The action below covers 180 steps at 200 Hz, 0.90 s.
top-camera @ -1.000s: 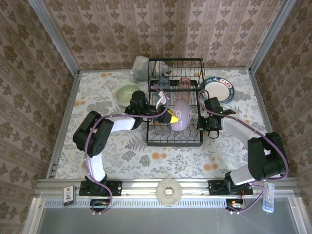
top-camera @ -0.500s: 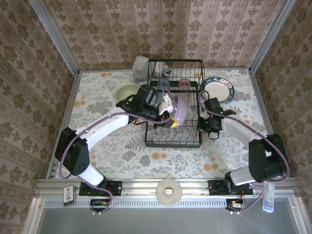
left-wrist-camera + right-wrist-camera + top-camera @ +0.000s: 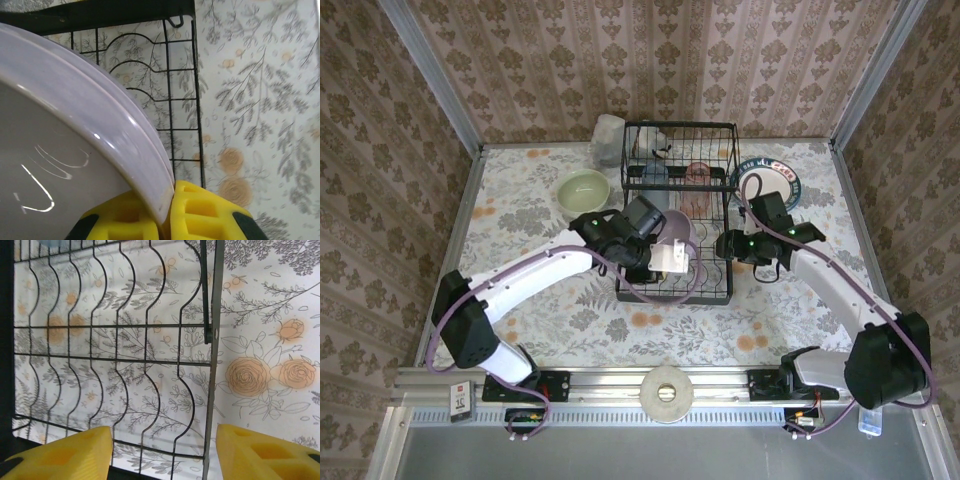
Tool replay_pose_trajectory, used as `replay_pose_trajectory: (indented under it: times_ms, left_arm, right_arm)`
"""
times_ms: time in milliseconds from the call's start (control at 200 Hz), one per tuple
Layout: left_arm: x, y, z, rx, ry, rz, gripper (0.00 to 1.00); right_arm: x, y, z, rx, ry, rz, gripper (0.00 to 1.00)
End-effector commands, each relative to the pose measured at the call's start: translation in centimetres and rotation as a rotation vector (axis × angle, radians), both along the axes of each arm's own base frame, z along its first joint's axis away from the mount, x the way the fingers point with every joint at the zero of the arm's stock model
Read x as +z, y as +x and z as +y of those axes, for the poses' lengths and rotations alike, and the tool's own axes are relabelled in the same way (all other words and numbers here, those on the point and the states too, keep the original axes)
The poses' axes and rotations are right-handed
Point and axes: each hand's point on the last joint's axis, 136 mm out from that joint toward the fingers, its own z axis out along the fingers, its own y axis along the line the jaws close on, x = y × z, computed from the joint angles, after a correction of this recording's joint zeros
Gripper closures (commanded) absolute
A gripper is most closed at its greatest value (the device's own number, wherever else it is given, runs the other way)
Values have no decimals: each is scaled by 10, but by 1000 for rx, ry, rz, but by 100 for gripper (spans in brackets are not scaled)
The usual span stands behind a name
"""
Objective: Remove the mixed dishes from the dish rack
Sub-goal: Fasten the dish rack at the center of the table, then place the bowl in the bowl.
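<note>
close-up: left jaws pinch lavender bowl (image 3: pixel 65 150) rim; overhead: it's above dish rack (image 3: pixel 680 124).

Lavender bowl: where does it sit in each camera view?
Top external: lavender bowl mid-frame, over the dish rack, in the left gripper.
Left wrist: left half, rim pinched by that gripper.
Right wrist: rack wires beyond the open right gripper.
Shared landmark: black rack wires.
</note>
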Motion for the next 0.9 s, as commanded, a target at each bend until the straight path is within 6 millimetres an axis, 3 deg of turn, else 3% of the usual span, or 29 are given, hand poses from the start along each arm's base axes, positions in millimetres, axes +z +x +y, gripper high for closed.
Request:
replay_pose_trajectory:
  times_ms: [0,230,375,625,895]
  left_arm:
    - [21,17,-5,-91,56,-249,100]
    - [8,22,-10,-190,212,-444,100]
    - [2,20,-13,-221,264,-482,100]
    - [-2,14,-21,-256,278,-523,100]
    - [1,10,-25,-269,272,-537,100]
  right_arm:
    - [31,-10,-3,2,-3,-35,37]
    - [78,-21,-1,48,-29,-99,31]
    - [91,-27,10,105,-83,-104,32]
    - [75,-26,32,204,-228,-52,37]
    - [55,-13,36,196,-277,-23,43]
